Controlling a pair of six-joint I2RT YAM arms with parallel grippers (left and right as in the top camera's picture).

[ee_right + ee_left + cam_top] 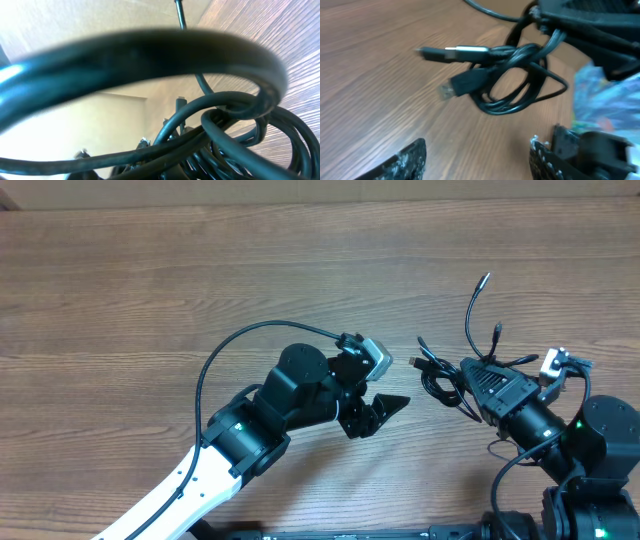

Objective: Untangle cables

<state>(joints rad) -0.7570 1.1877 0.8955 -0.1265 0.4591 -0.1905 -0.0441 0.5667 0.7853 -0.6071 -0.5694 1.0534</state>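
The cables [440,376] are a tangled bundle of thin black cords at the right of the wooden table, with loose ends reaching up and away [478,298]. My right gripper [468,388] is shut on the right side of the bundle. In the right wrist view the cables [235,125] fill the frame close up, crossing between the fingertips [112,147]. My left gripper [385,408] is open and empty, just left of the bundle. The left wrist view shows the looped cables [512,80] with two plug ends [465,52] ahead of the open fingers [477,162].
The wooden table [200,270] stretches wide to the left and back. The right arm's body [600,440] sits at the lower right. A thick black wire [230,350] arcs over the left arm. The right gripper's housing [590,25] fills the top right of the left wrist view.
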